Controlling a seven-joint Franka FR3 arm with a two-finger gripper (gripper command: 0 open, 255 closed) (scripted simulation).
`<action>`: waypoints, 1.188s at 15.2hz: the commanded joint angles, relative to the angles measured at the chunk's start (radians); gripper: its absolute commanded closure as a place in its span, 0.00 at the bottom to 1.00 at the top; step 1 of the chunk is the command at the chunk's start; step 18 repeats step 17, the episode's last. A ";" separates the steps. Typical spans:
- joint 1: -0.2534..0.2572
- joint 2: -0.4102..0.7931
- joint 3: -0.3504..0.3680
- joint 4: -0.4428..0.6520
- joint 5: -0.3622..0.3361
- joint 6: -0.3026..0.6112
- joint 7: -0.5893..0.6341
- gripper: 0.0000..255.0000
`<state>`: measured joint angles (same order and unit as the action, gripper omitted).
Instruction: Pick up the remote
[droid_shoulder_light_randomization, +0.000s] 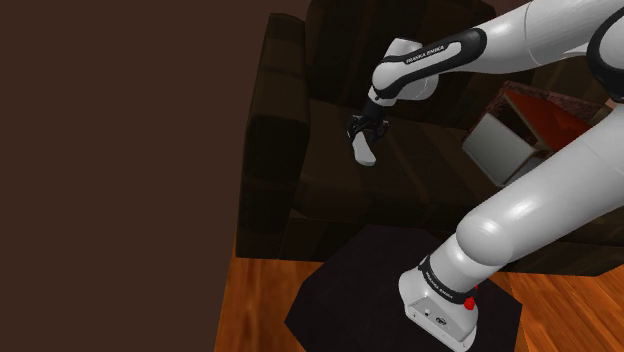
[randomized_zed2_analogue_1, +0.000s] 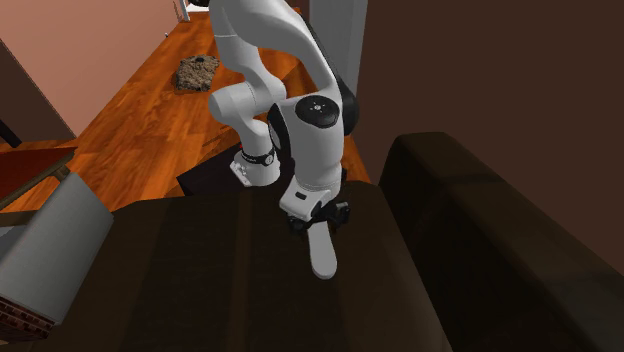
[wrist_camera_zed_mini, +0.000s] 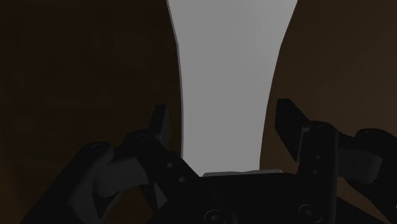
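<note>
place: home, living rm | seen: dk brown sofa, wood plank floor, plain pinkish wall

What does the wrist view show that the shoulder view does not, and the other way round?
Wrist view: the black fingers stand apart on either side of the light grey remote, with a thin gap at each, so it is not clasped. Shoulder view: the white arm rising from its black stand on the wood floor, and a grey box-like thing with a red face at that view's right. Both: the remote at the fingers, with the dark brown sofa behind it.
</note>
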<state>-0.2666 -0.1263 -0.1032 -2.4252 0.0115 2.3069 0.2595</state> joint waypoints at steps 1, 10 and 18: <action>0.000 -0.007 0.000 0.005 -0.001 -0.012 0.001 1.00; -0.001 -0.073 0.003 0.067 -0.010 -0.141 0.009 1.00; -0.001 -0.103 0.005 0.110 -0.013 -0.213 0.013 1.00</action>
